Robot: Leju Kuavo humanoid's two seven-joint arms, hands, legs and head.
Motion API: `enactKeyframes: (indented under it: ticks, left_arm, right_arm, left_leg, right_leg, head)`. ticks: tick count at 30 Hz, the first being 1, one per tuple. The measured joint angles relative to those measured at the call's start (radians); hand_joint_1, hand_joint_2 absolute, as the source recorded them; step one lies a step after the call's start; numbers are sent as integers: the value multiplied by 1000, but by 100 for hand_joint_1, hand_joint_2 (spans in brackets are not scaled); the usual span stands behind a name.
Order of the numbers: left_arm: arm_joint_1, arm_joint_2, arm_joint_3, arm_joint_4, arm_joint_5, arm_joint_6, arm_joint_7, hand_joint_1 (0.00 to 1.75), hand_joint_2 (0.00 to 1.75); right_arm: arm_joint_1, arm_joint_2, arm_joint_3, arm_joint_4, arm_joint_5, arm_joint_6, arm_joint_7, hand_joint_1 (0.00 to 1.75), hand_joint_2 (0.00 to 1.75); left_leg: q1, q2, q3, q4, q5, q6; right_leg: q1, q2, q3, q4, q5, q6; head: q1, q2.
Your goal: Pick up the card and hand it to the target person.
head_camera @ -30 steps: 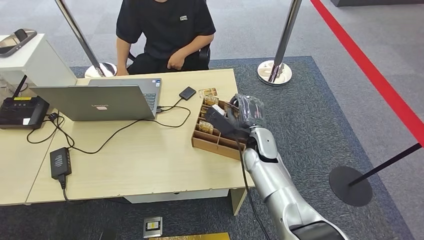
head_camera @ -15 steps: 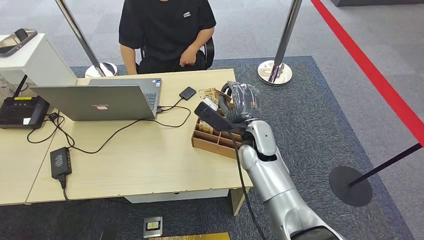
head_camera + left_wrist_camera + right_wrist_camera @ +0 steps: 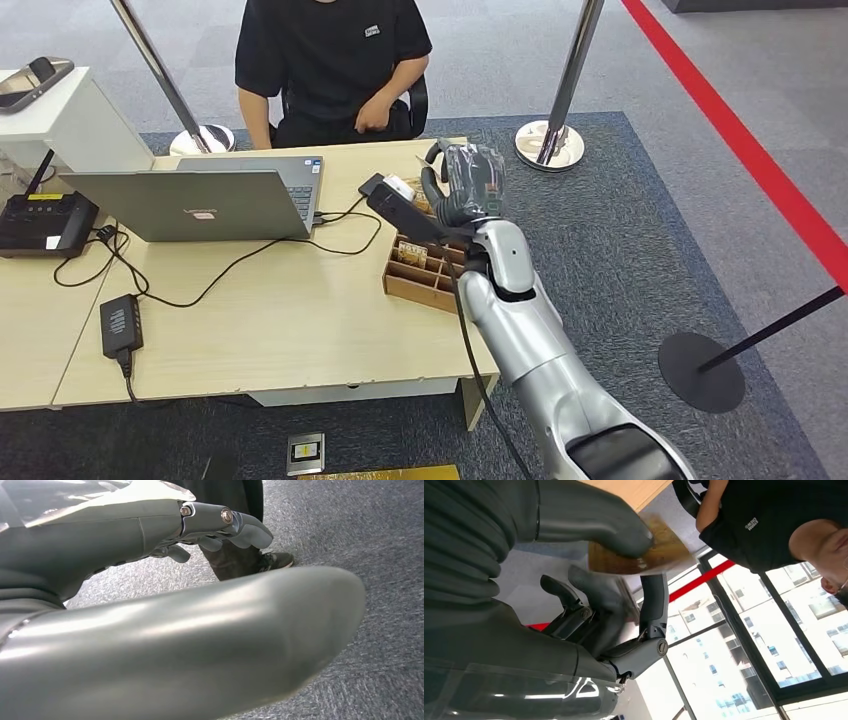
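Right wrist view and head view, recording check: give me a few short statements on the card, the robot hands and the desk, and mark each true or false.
1. The right robot hand pinches a gold card between thumb and finger. True.
2. The left robot hand holds a card. False: it holds nothing and hangs over the carpet.
3. The wooden card box sits on the floor. False: it stands on the desk, near its right edge.
4. A person in a black shirt sits behind the desk. True.
5. The laptop is closed. False: its lid is up.
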Motion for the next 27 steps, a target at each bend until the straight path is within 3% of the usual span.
enactKeyframes:
  ticks: [15,27]
  left_arm:
    - [-11,-6,-15,0,-15,-5,17,0,0]
    - [-11,-8,-15,0,-6,-4,17,0,0]
  right_arm:
    - [-87,56,34,139,81,-44,41,153,175]
    - [-103,84,39,195,46,-48,-9,161,175]
  left_leg:
    - [0,0,0,0,0,0]
    - [0,0,0,0,0,0]
  right_leg:
    - [0,0,0,0,0,0]
    - [0,0,0,0,0,0]
  head:
    - [0,0]
    - [0,0]
